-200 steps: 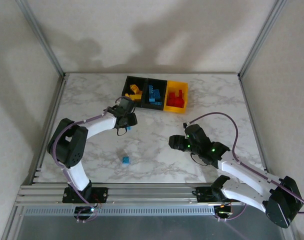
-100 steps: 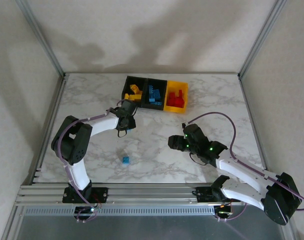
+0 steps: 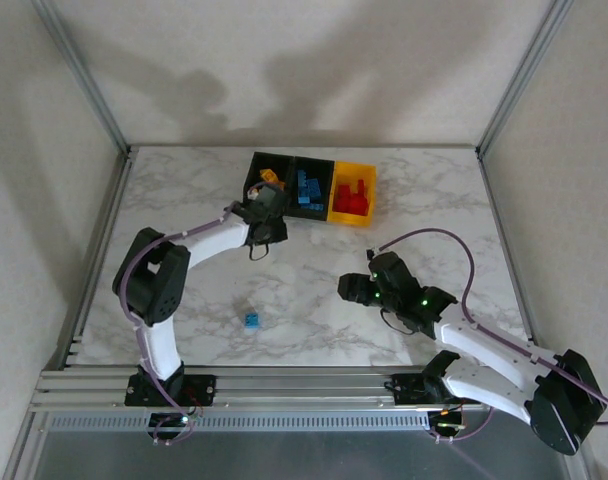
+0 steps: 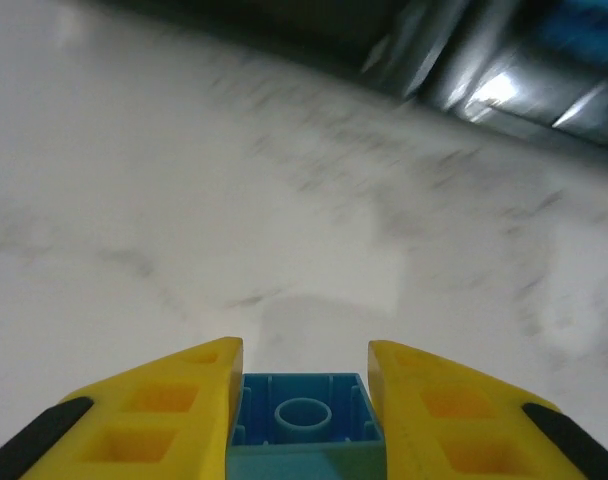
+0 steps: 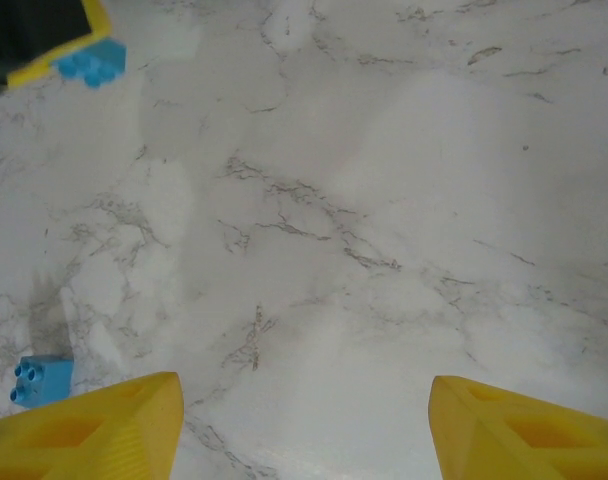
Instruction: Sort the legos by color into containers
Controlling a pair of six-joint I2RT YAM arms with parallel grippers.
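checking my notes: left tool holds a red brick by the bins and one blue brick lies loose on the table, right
No: the brick in the left tool is blue, not red; the left wrist view shows it. The rest holds: that tool is by the bins, and a loose blue brick lies on the table.

The containers stand in a row at the far middle of the table: two black bins, then a yellow one on the right. Yellow legos fill the left bin, blue legos the middle, red legos the yellow. A loose blue lego lies studs up, near left. A pinched blue lego sits between the left gripper's fingers.
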